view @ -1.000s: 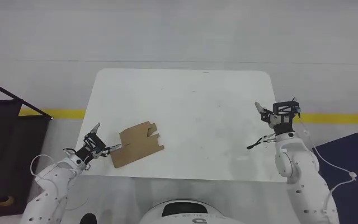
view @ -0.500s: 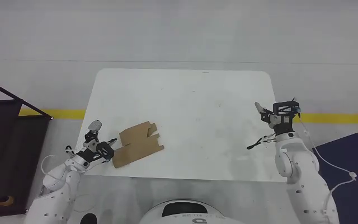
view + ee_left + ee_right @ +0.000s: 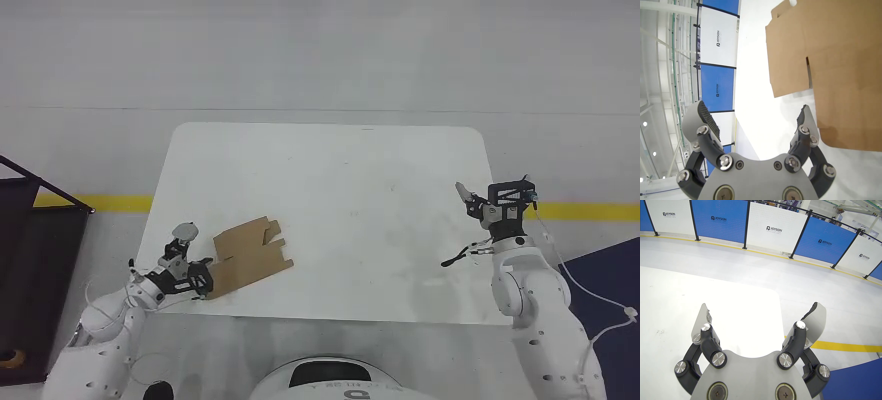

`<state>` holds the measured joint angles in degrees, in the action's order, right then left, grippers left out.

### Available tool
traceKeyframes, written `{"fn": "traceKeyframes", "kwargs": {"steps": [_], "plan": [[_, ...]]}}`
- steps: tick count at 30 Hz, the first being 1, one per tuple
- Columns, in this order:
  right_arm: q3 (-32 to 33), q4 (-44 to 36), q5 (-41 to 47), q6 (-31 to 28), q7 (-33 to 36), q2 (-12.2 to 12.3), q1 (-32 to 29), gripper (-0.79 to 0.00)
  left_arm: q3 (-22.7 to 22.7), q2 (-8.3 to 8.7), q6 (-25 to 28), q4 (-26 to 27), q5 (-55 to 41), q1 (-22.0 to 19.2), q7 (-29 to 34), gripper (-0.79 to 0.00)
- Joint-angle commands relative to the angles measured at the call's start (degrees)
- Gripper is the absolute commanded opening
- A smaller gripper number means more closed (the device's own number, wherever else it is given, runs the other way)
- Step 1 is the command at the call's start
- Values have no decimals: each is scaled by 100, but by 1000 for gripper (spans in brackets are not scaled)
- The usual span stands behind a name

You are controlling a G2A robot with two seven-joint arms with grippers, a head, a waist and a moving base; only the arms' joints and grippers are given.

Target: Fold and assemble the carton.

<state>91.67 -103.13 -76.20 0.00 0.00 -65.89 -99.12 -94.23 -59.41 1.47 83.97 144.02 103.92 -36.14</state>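
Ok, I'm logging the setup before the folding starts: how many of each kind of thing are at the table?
carton: 1
table: 1
grippers: 2, the left gripper and the right gripper
total: 4

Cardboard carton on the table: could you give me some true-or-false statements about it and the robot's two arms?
1. The flat brown cardboard carton lies on the white table. True.
2. The left end effector is shut on the carton. False: it is open beside the carton's edge.
3. The right end effector is open and empty. True.
4. The carton is folded into a standing box. False: it lies flat.
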Motion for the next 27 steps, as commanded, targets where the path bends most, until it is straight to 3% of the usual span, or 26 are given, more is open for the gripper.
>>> {"fn": "traceKeyframes", "kwargs": {"steps": [1,27], "plan": [[0,0,0,0,0,0,0,0,78,-7,-16,-1,-41,-39,-22,0],[0,0,0,0,0,0,0,0,887,27,222,78,959,-320,157,0]]}}
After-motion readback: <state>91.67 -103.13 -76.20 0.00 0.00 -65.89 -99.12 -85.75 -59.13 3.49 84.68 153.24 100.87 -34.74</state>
